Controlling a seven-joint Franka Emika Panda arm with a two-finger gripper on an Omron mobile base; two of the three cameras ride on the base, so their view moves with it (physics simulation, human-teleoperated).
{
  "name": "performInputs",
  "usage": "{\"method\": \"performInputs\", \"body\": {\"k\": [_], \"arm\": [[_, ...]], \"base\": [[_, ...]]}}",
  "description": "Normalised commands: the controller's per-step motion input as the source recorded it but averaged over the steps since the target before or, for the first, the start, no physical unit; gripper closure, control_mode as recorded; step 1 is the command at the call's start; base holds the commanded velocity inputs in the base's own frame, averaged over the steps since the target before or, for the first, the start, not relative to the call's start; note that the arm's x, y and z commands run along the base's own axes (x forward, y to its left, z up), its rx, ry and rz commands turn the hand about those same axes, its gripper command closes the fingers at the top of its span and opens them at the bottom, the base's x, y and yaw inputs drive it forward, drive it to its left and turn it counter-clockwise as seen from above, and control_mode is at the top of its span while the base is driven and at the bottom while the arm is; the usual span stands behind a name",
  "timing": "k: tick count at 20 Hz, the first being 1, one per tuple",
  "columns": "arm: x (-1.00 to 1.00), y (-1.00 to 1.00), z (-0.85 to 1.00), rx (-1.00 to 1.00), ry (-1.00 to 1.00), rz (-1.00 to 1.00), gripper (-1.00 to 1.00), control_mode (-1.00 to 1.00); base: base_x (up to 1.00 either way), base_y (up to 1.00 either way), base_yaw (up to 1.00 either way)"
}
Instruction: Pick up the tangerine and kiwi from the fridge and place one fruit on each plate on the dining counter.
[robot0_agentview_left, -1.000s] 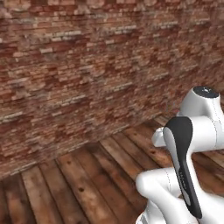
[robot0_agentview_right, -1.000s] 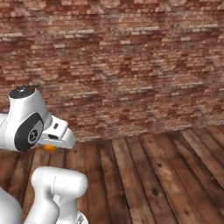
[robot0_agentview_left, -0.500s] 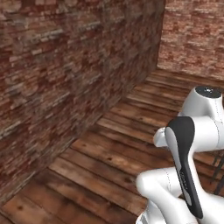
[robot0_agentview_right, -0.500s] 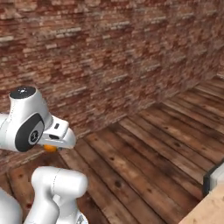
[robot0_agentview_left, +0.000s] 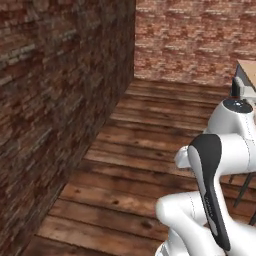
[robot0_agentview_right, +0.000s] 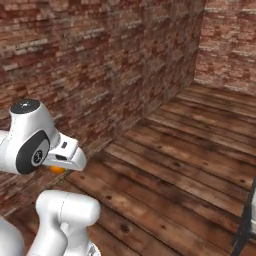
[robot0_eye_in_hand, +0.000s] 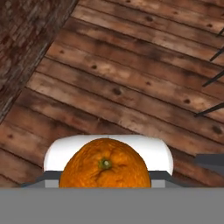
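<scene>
The tangerine (robot0_eye_in_hand: 105, 168), round and bright orange with its stem dimple facing the camera, sits between the jaws of my gripper (robot0_eye_in_hand: 105, 183), which is shut on it. In the right base view a sliver of the tangerine (robot0_agentview_right: 57, 170) peeks out under the white hand, where the gripper (robot0_agentview_right: 64, 164) is tucked close to the arm, high above the plank floor. A corner of the light wood dining counter (robot0_agentview_left: 248, 70) shows at the far right of the left base view. The kiwi, the fridge and the plates are out of view.
A red brick wall (robot0_agentview_left: 55, 100) runs close along the left and meets a second brick wall (robot0_agentview_left: 185, 37) at a room corner ahead. Dark wooden floor planks (robot0_agentview_right: 190, 165) stretch in between. Thin dark stool legs (robot0_eye_in_hand: 210, 81) stand on the right.
Both base views have swung round: the brick wall has slid to the left and the room corner and counter edge have come into view. The arm keeps its pose with the tangerine held.
</scene>
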Motion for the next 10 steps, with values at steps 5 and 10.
{"method": "performInputs", "body": {"k": [5,10], "arm": [[0.0,0.0,0.0,0.0,0.0,0.0,1.0,1.0],[0.0,0.0,0.0,0.0,0.0,0.0,1.0,1.0]], "base": [[1.0,0.82,-0.58],[1.0,0.41,-0.38]]}}
